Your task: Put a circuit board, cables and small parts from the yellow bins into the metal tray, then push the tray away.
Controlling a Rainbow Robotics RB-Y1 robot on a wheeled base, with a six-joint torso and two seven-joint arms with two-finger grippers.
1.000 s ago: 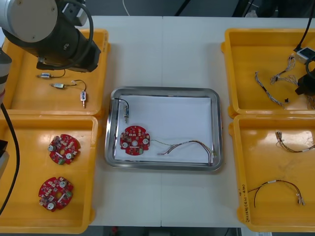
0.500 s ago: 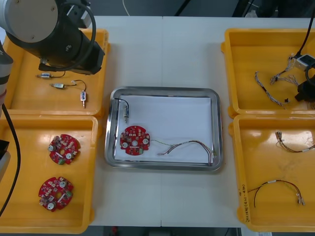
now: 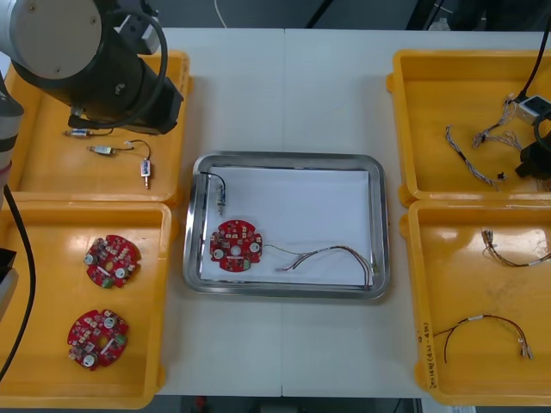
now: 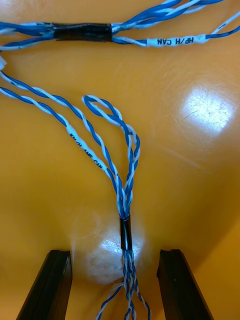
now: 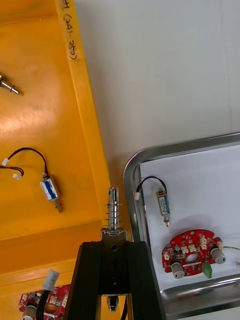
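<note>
Yellow bins [image 3: 182,86] are set two at each side of a light table [image 3: 284,95], with a metal tray [image 3: 380,224] between them. The tray is lined white, and in it are laid a round red circuit board [image 3: 236,245], a small metal part with a black lead [image 3: 219,198] and a thin cable [image 3: 331,255]. In the far left bin [image 3: 34,168] three small metal parts [image 3: 103,150] are seen. In the near left bin [image 3: 159,344] two more red boards [image 3: 111,261] are kept. Twisted blue and white cables [image 3: 469,155] are heaped in the far right bin [image 3: 409,112], and two loose cables [image 3: 508,249] are spread in the near right bin [image 3: 417,301]. A dark floor [image 3: 362,13] is seen beyond the table's far edge.

The left gripper [image 5: 113,245] is held over the far left bin's edge, near the tray's corner. Its fingers are closed together on a spring-wound metal pin [image 5: 114,207], which stands upright out of them. The right gripper [image 4: 114,256] is lowered close to the floor of the far right bin with its fingers spread wide. A blue and white cable [image 4: 125,200] is seen running between them, touched by neither.
</note>
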